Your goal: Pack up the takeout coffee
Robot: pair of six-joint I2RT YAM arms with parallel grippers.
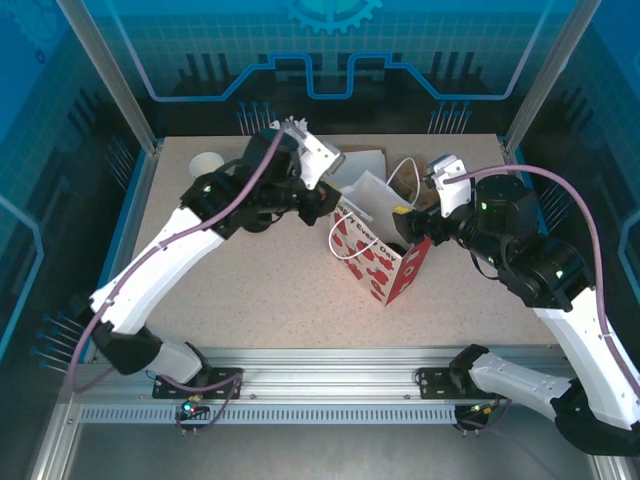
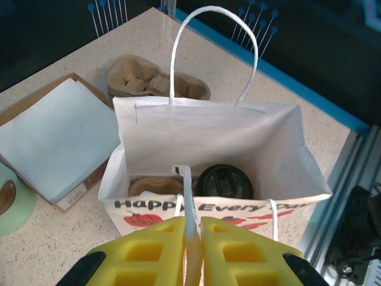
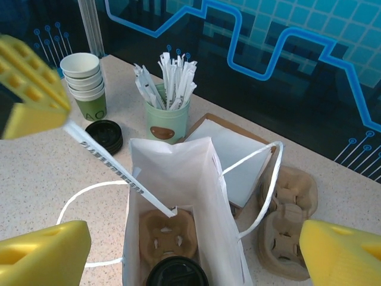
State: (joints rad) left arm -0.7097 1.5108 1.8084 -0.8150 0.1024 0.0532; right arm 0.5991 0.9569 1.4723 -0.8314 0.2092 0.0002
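Takeout coffee (image 2: 224, 180) with round black plastic lid standing inside white paper bag (image 2: 208, 134) with red print, next to brown moulded-pulp cup carrier (image 2: 156, 186) at bag's bottom. Left gripper (image 2: 191, 250) clenched on white wrapped stick; right gripper (image 3: 195, 238) spread wide above bag's mouth

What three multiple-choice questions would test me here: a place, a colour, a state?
1. Where is the takeout coffee with the round black plastic lid? A on the floor; B inside the white paper bag; C on a shelf.
2. What colour is the paper cup of white wrapped sticks? A red; B black; C pale green.
3. The left gripper is: A shut on a white wrapped stick; B wide open; C holding a spoon.
Answers: B, its lid shows inside the bag; C, plainly pale green; A, yellow fingers pinch the stick.
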